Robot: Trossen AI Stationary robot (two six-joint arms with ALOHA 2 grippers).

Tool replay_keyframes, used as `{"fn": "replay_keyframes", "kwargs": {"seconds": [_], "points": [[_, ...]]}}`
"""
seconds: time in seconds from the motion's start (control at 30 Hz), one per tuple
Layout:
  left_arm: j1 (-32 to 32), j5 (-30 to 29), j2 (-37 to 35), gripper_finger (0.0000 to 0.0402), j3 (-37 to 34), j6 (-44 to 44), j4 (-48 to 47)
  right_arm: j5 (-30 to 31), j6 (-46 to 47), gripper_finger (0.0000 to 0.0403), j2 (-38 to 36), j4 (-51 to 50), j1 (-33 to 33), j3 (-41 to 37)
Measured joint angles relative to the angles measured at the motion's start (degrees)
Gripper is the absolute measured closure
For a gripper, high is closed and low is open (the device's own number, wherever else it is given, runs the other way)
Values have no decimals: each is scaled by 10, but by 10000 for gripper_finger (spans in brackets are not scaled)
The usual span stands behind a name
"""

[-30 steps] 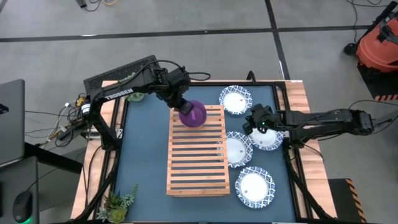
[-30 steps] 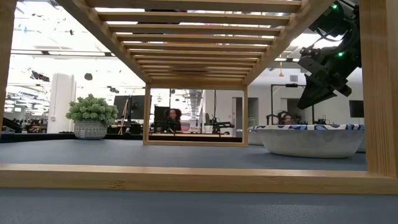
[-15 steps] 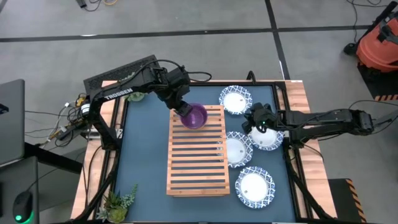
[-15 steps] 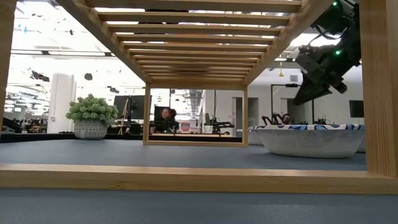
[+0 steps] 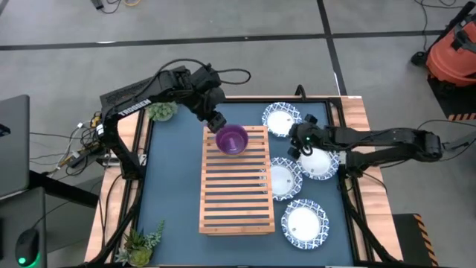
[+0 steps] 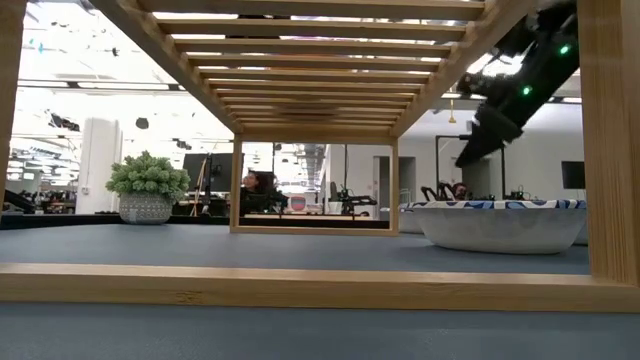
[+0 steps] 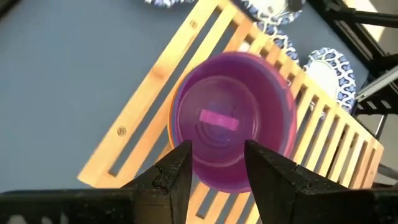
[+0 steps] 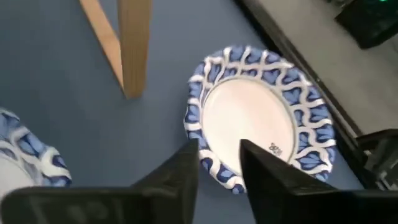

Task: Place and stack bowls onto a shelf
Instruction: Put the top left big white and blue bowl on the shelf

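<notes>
A purple bowl (image 5: 231,139) sat upright on the far end of the slatted wooden shelf (image 5: 235,201). The left gripper (image 5: 216,121) hovered beside it, fingers parted, empty. The right gripper (image 5: 299,144), also parted, hung over a blue-rimmed dish (image 5: 320,163), likely reaching for it.

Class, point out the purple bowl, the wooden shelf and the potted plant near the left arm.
purple bowl (image 5: 231,139), high view, its inside bottom.
wooden shelf (image 5: 234,195), high view, a middle slat.
potted plant (image 5: 161,112), high view, its leaves.

We see even, bright overhead light on the table (image 5: 171,186) with soft shadows; the low view's windowed background glares white, and nearby shelf (image 6: 300,285) wood blurs
</notes>
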Motion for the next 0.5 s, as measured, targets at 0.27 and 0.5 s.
{"fn": "replay_keyframes", "kwargs": {"seconds": [0.27,0.5], "points": [[0,-11,0,271,27,35,-2,30,-138,156,110,42,-12,0],[0,-22,0,271,28,40,-2,33,-176,164,187,85,-33,0]]}}
